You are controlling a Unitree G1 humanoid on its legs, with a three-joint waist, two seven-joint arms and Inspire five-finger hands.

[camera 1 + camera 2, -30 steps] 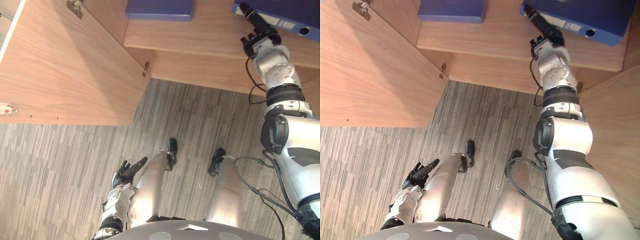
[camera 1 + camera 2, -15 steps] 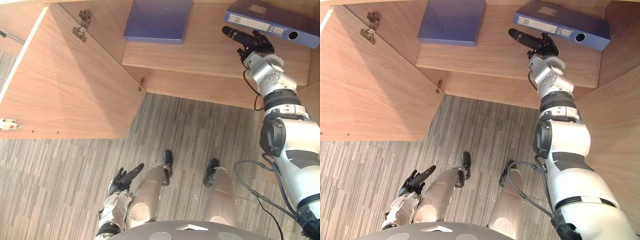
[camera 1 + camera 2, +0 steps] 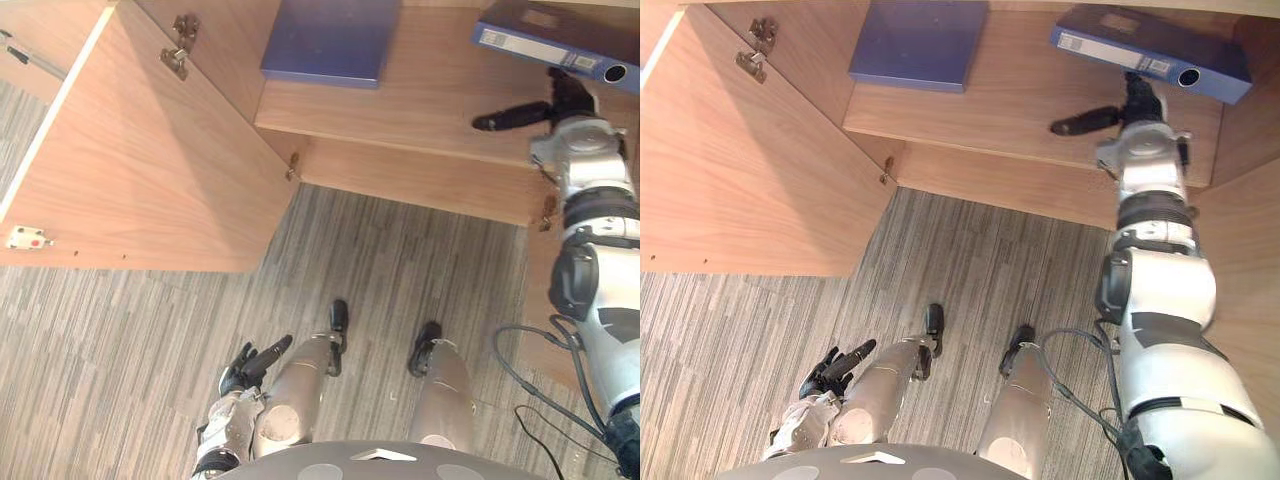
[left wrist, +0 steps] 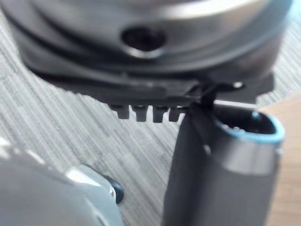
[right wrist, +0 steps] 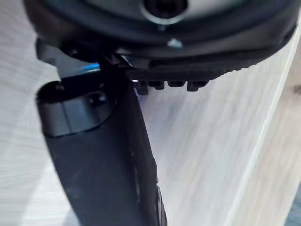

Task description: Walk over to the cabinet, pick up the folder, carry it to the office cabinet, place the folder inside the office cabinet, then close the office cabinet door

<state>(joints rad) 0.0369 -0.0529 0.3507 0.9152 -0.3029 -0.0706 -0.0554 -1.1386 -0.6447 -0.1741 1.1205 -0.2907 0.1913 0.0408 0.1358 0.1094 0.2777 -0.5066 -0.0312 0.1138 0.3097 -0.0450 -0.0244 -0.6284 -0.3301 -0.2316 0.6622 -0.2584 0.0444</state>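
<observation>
A blue ring binder (image 3: 555, 35) rests on the right end of the cabinet's wooden shelf (image 3: 420, 110). A thinner blue folder (image 3: 325, 40) rests on the same shelf further left. My right hand (image 3: 562, 98) hovers over the shelf just in front of the binder, apart from it. Its fingers (image 3: 510, 117) point toward the binder and hold nothing. In the right wrist view, the thumb (image 5: 103, 155) stands over bare wood. My left hand (image 3: 250, 362) hangs low beside my leg over the floor, relaxed and empty.
The cabinet's left door (image 3: 140, 170) stands swung wide open toward me, with a hinge (image 3: 180, 52) near its top. A second wooden door panel (image 3: 1250, 280) is at the right edge. Striped grey carpet (image 3: 400, 270) lies between me and the cabinet.
My right hand has come off the binder and drawn back toward me, its fingers now turned toward the binder. The binder stays on the shelf. The camera has shifted slightly.
</observation>
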